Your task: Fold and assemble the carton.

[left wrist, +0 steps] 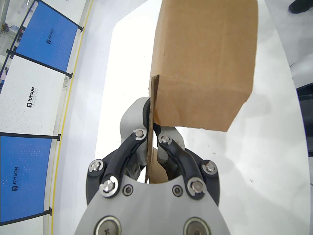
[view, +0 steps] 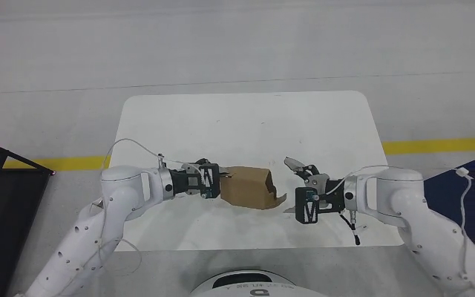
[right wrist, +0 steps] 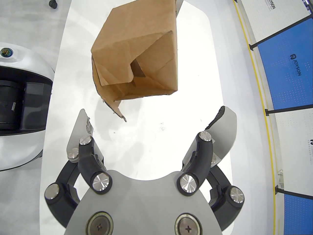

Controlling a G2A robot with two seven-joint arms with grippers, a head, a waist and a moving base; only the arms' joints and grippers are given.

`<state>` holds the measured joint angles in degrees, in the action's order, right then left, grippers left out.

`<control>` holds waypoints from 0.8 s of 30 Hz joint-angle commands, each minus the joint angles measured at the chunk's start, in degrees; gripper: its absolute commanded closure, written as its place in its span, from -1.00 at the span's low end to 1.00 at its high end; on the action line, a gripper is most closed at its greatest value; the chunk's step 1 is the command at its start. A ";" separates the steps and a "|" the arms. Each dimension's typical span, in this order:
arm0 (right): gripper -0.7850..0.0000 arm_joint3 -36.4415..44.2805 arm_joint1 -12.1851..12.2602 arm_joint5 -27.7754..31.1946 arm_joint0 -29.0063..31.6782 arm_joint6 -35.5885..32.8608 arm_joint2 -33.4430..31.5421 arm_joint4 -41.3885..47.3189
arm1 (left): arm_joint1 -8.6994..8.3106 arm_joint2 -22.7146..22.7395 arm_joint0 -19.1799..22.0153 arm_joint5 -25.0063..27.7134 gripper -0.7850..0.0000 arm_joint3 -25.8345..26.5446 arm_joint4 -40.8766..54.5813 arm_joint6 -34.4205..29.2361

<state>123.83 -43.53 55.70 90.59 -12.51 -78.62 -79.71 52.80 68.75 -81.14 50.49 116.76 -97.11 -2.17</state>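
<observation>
- Table (view: 245, 119): the carton (view: 246, 187) is held above its near middle
- Left gripper (left wrist: 152, 121): clamped on one carton edge; the hold is thin, so pushing may pivot the carton
- Right gripper (right wrist: 154, 113): spread wide near the loose flap (right wrist: 117, 110); misaligned contact may crush it

Demo hall: blue-white barrier panels (left wrist: 49, 40) (yellow floor line (view: 430, 144)).

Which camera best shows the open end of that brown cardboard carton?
The right wrist view: it looks straight into the brown cardboard carton and its half-folded end flaps. The top view shows it small, from above; the left wrist view shows its outer sides and the flap pinched in the left tool.
</observation>
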 commanded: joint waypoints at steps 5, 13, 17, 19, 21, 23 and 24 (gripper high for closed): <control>-1.00 0.21 -0.25 0.50 -1.51 -0.83 2.31 -0.59 | -0.09 -0.40 -0.02 0.72 1.00 0.38 -0.36 0.62; -1.00 0.22 -0.64 1.46 -3.48 -1.89 5.61 -1.03 | -0.18 -0.96 0.24 1.43 1.00 0.70 -0.58 1.12; -1.00 -0.13 -0.82 1.46 -4.36 -2.19 6.74 -0.82 | -0.21 -0.99 0.35 1.32 1.00 0.58 -0.38 1.35; -0.98 -0.37 -0.90 1.39 -4.73 -2.30 7.13 -0.79 | -0.23 -0.98 0.37 1.35 1.00 0.48 -0.24 1.44; -0.72 -0.61 -0.96 1.48 -5.03 -2.33 7.47 -0.72 | -0.26 -0.94 0.42 1.41 1.00 0.44 -0.16 1.43; -0.56 -0.80 -1.00 1.49 -5.27 -2.34 7.68 -0.53 | -0.28 -0.94 0.46 1.43 1.00 0.42 -0.10 1.43; -0.44 -0.92 -1.02 1.62 -5.36 -2.35 7.78 -0.39 | -0.29 -0.96 0.48 1.43 1.00 0.42 -0.08 1.42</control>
<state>122.99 -44.54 57.24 85.30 -14.86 -70.90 -80.21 52.52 67.80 -80.68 51.92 117.18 -97.21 -0.73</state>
